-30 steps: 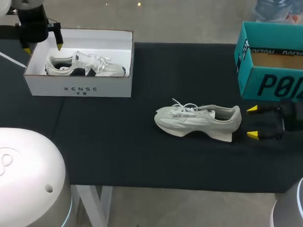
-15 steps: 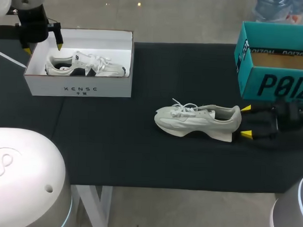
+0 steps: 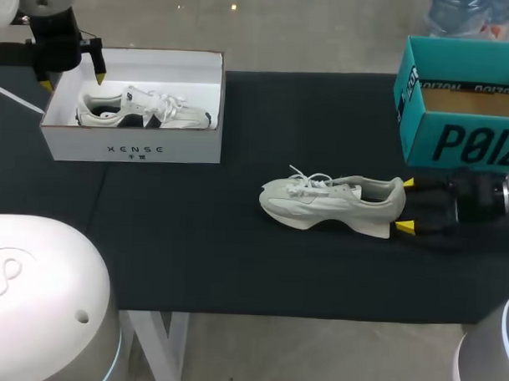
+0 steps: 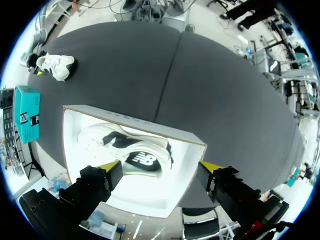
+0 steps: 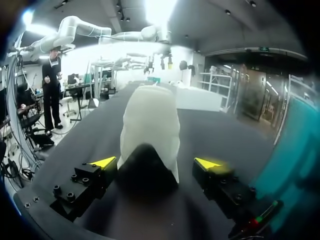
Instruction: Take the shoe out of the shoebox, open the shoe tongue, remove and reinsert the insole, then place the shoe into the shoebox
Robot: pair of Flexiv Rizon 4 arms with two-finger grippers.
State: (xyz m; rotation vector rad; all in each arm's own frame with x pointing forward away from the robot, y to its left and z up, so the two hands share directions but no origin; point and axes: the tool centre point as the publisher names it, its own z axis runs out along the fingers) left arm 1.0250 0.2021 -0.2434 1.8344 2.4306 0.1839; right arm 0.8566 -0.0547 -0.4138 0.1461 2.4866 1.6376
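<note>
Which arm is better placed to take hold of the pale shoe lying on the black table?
Right. The right pincer is open at the heel of the shoe, one yellow tip at each side. The left pincer hangs over the white shoebox, far from this shoe.

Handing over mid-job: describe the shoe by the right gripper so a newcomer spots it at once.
On the black table, look near the teal box at the right. The shoe stands on the bare cloth there, heel toward the open right gripper. It is all pale and unboxed; the other shoe has dark patches and lies in the white shoebox.
</note>
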